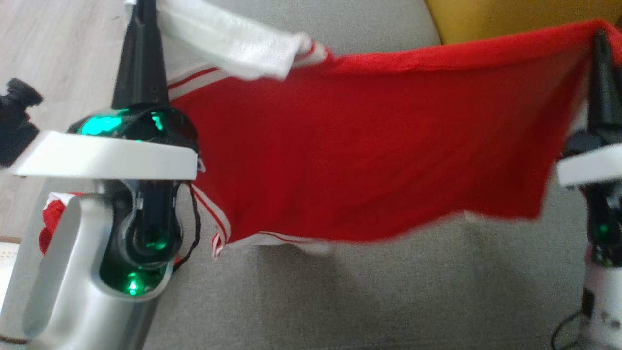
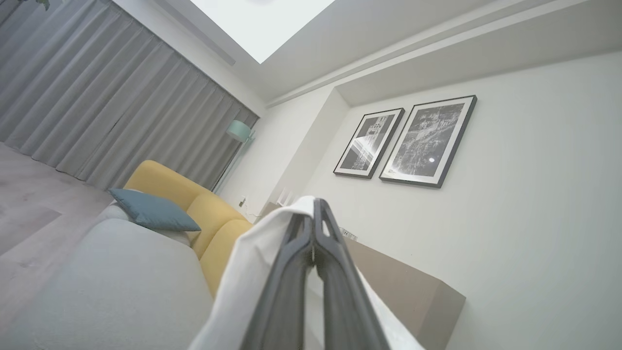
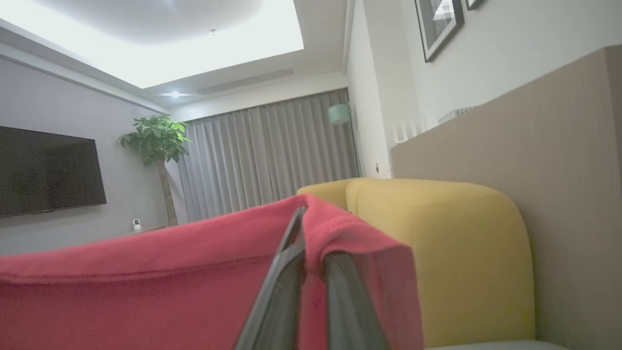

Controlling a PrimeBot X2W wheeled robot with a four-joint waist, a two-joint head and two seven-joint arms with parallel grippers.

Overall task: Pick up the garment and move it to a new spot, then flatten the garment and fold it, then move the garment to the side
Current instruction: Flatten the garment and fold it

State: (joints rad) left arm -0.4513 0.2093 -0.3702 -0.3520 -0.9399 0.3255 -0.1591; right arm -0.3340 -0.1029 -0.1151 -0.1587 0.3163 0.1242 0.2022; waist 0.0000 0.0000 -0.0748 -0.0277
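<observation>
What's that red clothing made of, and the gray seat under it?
The red garment looks like soft, matte knit cloth: it sags and drapes. The gray seat looks like woven upholstery fabric, showing a fine grainy weave.

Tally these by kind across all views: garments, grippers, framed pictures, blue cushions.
Garments: 2
Grippers: 2, left gripper and right gripper
Framed pictures: 2
Blue cushion: 1
Total: 7
</observation>
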